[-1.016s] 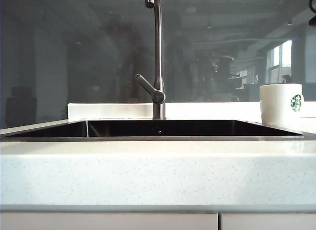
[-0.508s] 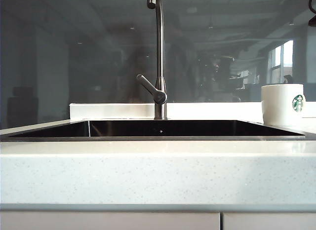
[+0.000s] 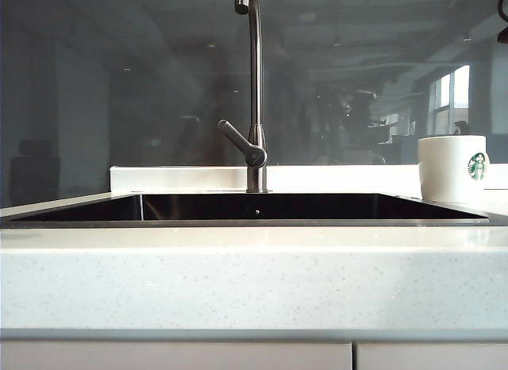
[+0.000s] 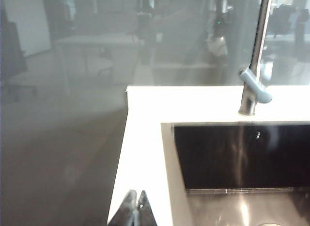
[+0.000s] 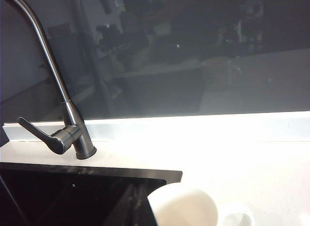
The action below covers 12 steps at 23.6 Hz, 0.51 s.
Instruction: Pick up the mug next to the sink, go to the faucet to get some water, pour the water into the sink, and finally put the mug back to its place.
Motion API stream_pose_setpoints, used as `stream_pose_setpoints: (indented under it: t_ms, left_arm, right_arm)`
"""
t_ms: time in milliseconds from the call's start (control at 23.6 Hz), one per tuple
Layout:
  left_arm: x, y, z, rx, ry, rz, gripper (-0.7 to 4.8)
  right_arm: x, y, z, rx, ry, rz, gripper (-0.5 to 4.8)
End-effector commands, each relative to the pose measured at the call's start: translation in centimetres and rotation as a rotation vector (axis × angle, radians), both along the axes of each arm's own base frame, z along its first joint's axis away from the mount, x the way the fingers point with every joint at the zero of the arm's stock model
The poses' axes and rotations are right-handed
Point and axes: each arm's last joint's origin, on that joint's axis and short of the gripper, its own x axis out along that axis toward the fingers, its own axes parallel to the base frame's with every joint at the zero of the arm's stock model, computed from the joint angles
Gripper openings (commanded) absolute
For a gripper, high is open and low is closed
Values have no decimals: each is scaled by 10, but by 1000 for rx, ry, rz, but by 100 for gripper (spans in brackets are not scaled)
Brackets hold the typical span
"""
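The white mug (image 3: 452, 170) with its green logo stands upright on the countertop just right of the sink (image 3: 238, 222). The tall steel faucet (image 3: 255, 92) rises behind the sink's middle, lever angled out to the left. Only a bit of my right gripper shows in the exterior view. In the left wrist view my left gripper (image 4: 137, 201) is shut and empty over the pale counter beside the sink (image 4: 232, 153), well away from the faucet (image 4: 249, 97). In the right wrist view my right gripper (image 5: 138, 209) shows as dark fingers together with the sink (image 5: 58, 197) behind them, right beside the mug (image 5: 181, 206), not around it. The faucet (image 5: 77, 138) stands beyond.
A pale speckled countertop (image 3: 254, 283) surrounds the sink, with a thick front edge and cabinet fronts (image 3: 175, 356) below. A low white upstand (image 3: 175, 178) and a dark reflective glass wall (image 3: 119, 92) close off the back.
Mug, faucet and sink stand where they were. Only the dim reflections in the glass wall have shifted.
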Motion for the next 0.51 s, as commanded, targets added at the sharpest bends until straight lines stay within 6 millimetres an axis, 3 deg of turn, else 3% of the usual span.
stream_pose_setpoints:
  t_ms: [42,508]
  left_arm:
    - [4,-1,-8,-19,-4,1,-3]
    - [13,-3,-37,-56,30,52,-3]
  right_arm:
    - [0,0,4,-4,-27,-2,-8]
    - [0,0,3,-2,-18,-1,-8]
